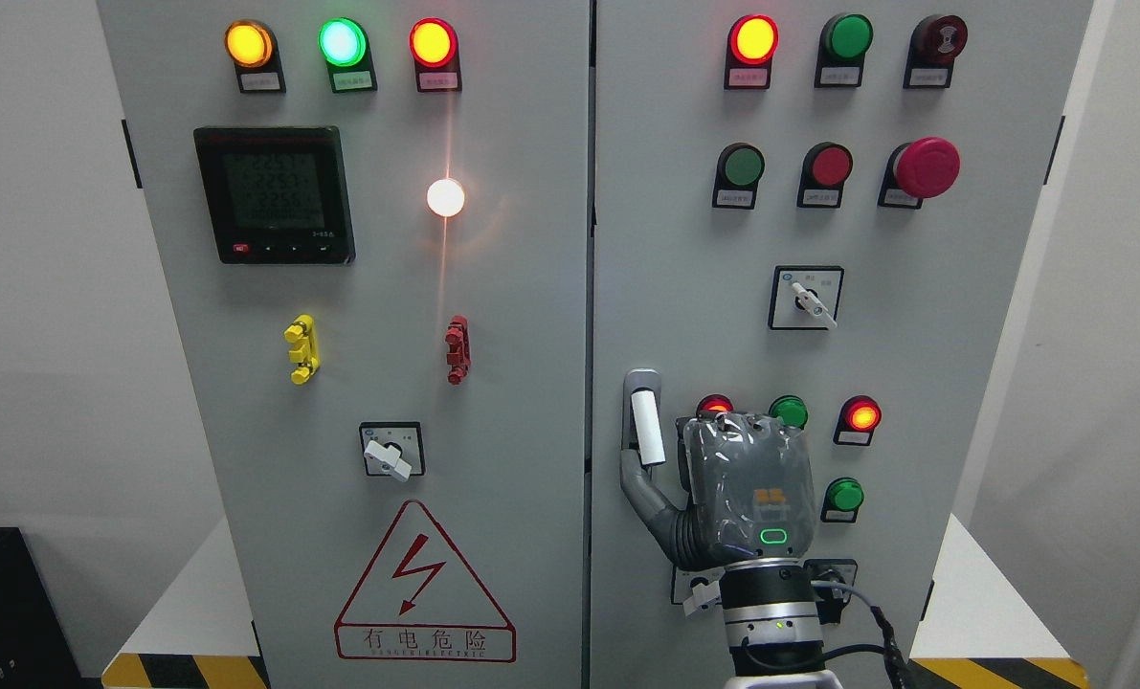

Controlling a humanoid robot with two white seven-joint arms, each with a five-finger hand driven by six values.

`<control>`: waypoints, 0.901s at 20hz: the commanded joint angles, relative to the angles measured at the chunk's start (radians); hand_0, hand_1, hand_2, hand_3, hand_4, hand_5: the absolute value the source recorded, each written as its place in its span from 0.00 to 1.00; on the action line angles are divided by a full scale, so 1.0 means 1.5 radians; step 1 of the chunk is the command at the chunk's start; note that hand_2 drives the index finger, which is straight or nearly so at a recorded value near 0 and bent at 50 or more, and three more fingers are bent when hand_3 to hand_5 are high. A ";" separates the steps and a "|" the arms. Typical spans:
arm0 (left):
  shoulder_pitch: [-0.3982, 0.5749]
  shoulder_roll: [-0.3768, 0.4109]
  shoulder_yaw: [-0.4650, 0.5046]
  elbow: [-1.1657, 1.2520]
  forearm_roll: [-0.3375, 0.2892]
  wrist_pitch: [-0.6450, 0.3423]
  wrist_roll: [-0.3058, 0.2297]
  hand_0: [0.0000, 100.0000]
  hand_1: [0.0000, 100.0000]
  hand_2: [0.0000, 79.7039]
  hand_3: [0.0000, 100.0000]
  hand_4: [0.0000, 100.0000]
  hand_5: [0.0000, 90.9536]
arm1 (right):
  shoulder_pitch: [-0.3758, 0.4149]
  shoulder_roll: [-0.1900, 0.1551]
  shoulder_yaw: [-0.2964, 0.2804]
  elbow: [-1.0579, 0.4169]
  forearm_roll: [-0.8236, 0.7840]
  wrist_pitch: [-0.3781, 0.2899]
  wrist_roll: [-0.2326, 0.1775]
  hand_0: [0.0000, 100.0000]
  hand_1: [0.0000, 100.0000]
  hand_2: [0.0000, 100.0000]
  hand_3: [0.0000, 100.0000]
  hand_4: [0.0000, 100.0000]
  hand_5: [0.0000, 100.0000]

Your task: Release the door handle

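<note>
**Right hand sitting beside the door handle on the right cabinet door**

The right hand (pixel 723 488) is rising from the bottom edge, right of the middle, with its back facing the camera. Its thumb (pixel 648 502) is stretching up and left, and the thumb tip is lying just below the white door handle (pixel 647 428), touching or very nearly touching its lower end. The other fingers are hiding behind the palm, so I cannot tell whether they are curled or relaxed; nothing is showing clasped in the hand. The handle is standing upright in a grey recess (pixel 641 383) near the left edge of the right door (pixel 991 316), just beside the seam between the 2 doors. A red lamp (pixel 716 403) and a green button (pixel 790 411) are peeking over the knuckles. On the left door (pixel 522 402), 3 lamps are glowing along the top, above a dark meter (pixel 274 194).
</note>
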 commanded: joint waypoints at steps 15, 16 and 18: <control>0.006 0.001 0.000 0.000 0.000 0.000 0.000 0.12 0.56 0.00 0.00 0.00 0.00 | 0.002 0.000 -0.006 -0.004 -0.001 0.001 -0.001 0.47 0.42 0.98 1.00 1.00 1.00; 0.006 0.000 0.000 0.000 0.000 0.000 0.000 0.12 0.56 0.00 0.00 0.00 0.00 | 0.002 0.000 -0.006 -0.004 -0.001 0.001 -0.001 0.47 0.42 0.98 1.00 1.00 1.00; 0.006 0.000 0.000 0.000 0.000 0.000 0.000 0.12 0.56 0.00 0.00 0.00 0.00 | 0.002 0.000 -0.006 -0.004 -0.001 0.001 -0.001 0.47 0.42 0.98 1.00 1.00 1.00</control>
